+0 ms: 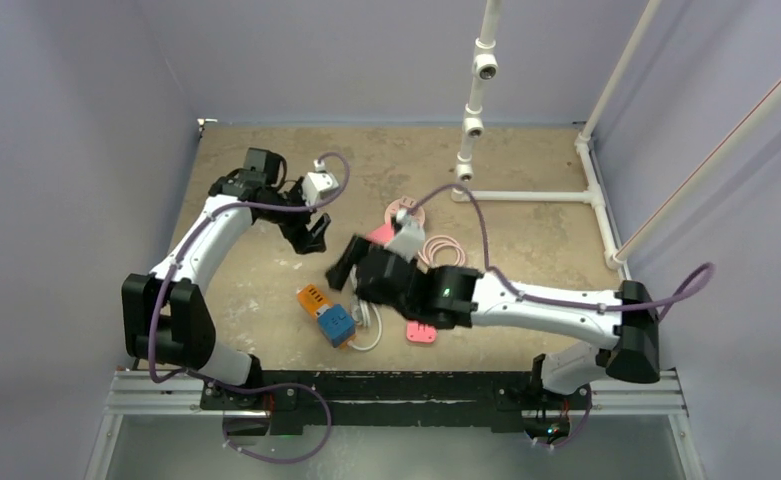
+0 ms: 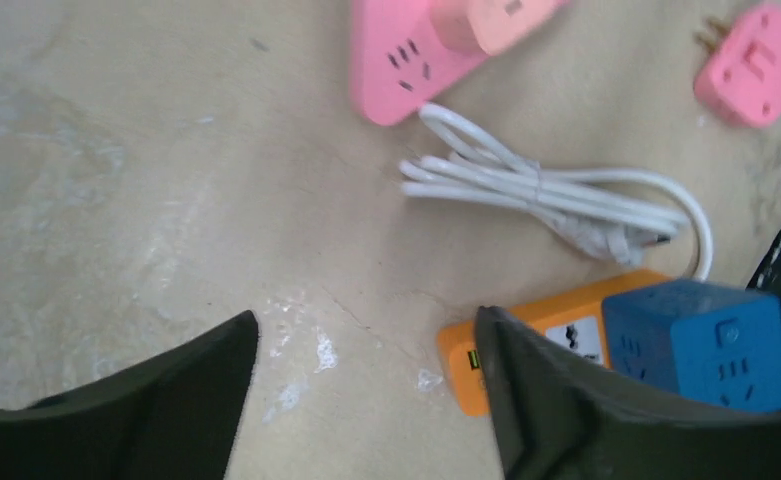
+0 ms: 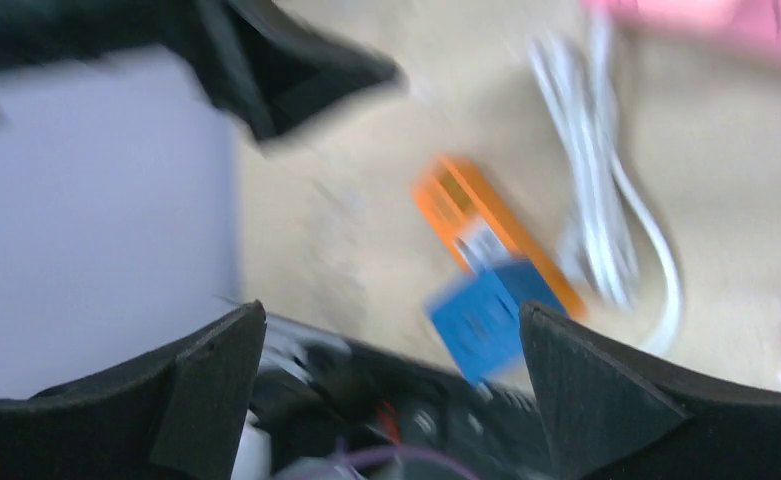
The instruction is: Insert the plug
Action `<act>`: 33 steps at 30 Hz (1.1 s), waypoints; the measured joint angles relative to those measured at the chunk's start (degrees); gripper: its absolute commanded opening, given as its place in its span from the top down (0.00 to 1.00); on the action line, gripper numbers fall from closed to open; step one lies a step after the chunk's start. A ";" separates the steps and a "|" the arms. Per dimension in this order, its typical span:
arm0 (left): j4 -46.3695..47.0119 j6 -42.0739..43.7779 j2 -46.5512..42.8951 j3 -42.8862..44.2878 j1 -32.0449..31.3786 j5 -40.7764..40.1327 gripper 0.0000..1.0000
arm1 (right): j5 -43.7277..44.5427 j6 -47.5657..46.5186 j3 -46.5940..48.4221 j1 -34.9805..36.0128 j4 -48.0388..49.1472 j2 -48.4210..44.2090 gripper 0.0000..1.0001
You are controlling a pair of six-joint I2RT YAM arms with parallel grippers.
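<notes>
A blue cube-shaped plug (image 1: 336,323) (image 2: 701,343) (image 3: 481,315) stands on one end of the orange power strip (image 1: 314,300) (image 2: 556,312) (image 3: 466,220), which lies on the table near the front. My left gripper (image 1: 311,235) (image 2: 366,330) hovers just beyond the strip's other end. It is open, with only bare table between its fingers. My right gripper (image 1: 344,265) (image 3: 391,335) hangs over the table beside the strip, also open and holding nothing. The right wrist view is blurred.
A bundled white cable (image 1: 368,320) (image 2: 546,195) (image 3: 596,220) lies next to the strip. A pink power strip (image 1: 381,235) (image 2: 396,55), a pink adapter (image 1: 421,333) (image 2: 756,65) and a coiled pink cable (image 1: 444,248) lie nearby. White pipework (image 1: 526,195) stands at the back right.
</notes>
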 measured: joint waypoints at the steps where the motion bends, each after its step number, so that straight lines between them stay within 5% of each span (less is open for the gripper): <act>1: 0.48 -0.98 0.00 0.92 0.55 0.00 0.03 | 1.36 -3.26 2.05 -1.46 2.19 -0.66 0.01; 5: 4.68 -6.03 -0.07 5.22 4.85 0.11 0.01 | 4.94 -21.14 4.17 -13.97 15.69 -5.49 0.01; 9: 9.68 -10.73 -1.16 5.46 9.35 0.28 0.01 | 5.20 -36.79 -3.23 -27.65 29.35 -13.25 0.01; 15: 18.23 -17.73 -5.14 0.00 13.40 -2.03 0.01 | 6.34 -48.83 -11.72 -37.35 40.59 -21.55 0.01; 23: 32.39 -27.34 -11.43 -13.75 15.45 -7.72 0.01 | 15.15 -58.60 -37.70 -41.35 62.16 -40.17 0.01; 33: 40.54 -30.86 -11.91 -19.87 15.56 -8.70 0.01 | 15.41 -66.73 -46.93 -47.80 75.45 -41.42 0.01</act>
